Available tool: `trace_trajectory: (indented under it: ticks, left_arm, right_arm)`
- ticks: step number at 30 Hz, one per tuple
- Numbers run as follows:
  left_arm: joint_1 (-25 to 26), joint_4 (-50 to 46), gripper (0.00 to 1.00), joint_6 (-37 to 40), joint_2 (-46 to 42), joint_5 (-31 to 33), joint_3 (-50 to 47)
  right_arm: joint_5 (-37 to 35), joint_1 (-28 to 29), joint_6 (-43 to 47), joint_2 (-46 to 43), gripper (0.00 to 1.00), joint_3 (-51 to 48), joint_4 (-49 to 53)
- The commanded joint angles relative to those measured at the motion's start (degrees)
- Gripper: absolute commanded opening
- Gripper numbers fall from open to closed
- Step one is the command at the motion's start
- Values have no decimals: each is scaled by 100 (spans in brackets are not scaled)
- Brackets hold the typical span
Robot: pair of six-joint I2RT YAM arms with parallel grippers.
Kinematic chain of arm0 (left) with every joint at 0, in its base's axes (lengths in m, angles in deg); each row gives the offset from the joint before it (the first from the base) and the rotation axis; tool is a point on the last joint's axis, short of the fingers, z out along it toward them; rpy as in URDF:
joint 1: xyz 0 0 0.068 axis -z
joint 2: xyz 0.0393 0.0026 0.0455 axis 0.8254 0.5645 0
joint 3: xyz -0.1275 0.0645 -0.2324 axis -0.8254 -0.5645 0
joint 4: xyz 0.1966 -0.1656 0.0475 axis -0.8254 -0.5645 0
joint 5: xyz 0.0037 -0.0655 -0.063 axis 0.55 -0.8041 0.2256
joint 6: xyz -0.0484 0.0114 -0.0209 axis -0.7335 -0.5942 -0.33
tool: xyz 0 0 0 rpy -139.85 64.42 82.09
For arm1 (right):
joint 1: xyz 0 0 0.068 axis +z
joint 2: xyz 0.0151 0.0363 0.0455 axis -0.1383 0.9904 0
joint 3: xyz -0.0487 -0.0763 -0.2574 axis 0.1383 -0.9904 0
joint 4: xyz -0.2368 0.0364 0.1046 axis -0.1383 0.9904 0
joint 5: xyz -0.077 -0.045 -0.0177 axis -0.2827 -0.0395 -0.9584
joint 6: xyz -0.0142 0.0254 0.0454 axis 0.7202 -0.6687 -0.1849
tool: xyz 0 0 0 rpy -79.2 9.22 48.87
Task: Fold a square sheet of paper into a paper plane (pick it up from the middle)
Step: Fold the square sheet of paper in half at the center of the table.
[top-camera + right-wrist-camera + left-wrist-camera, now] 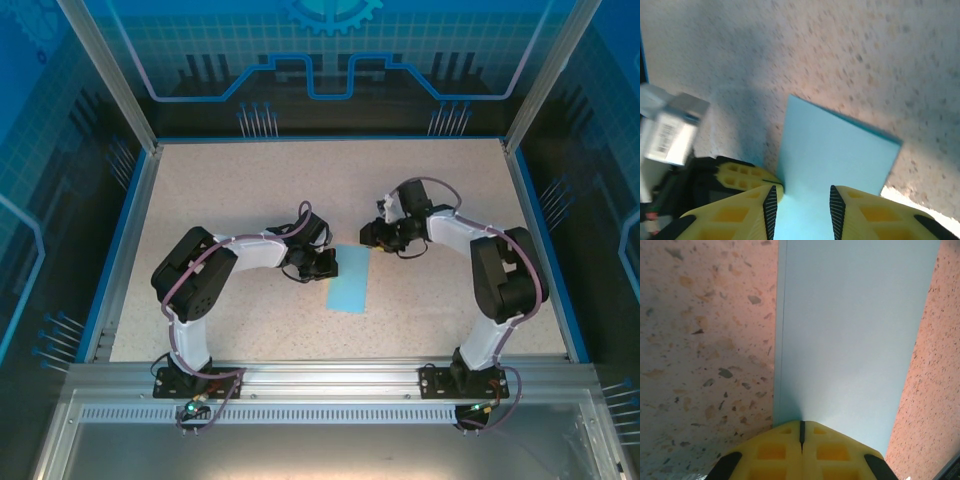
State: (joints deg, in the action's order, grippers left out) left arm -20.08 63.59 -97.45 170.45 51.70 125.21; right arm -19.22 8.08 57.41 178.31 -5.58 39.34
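Left pincer (801, 426): its jaws are nearly closed, with the thin paper pinched between them. The joined yellow tips sit on the near edge of the paper, and you can judge it to be gripping rather than pressing down.
Square sheet of paper (351, 279): it lies flat on the worktop (250, 190) between the two pincers, now a narrow rectangle. Two layered edges run along one long side, so it reads as folded in half.
Right pincer (801, 200): its jaws are partly open and hold nothing. They straddle the far short end of the sheet, and you cannot tell whether they touch it.
Risk, slip: if you lift the left tips, the thin paper may slide or spring open and lose the crease.
Risk, skew: if the right jaws close off-centre or drag, the layers could shift and the next fold would be crooked.
Risk, collision: the pincers are close together, so a hasty move could knock one against the other.
Count: one sheet, two pincers, two arms.
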Motion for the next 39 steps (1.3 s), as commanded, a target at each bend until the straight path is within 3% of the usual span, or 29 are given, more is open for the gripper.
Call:
trace_trajectory:
  ticks: [1,8,18,28,39]
  left_arm:
    - [100,-651,0,142,162,127,-48]
    - [108,-618,0,125,144,134,-103]
    - [109,-598,0,98,127,114,-94]
    - [102,-625,0,117,127,123,-68]
    - [119,-615,0,91,131,109,-49]
  right_arm:
    - [112,150,-146,95,37,-313,-165]
    - [-5,269,-56,361,37,-633,-262]
    - [244,414,178,-392,39,-831,17]
    - [344,594,-43,-248,40,-1740,-590]
    - [301,865,-202,-1264,40,-1919,-308]
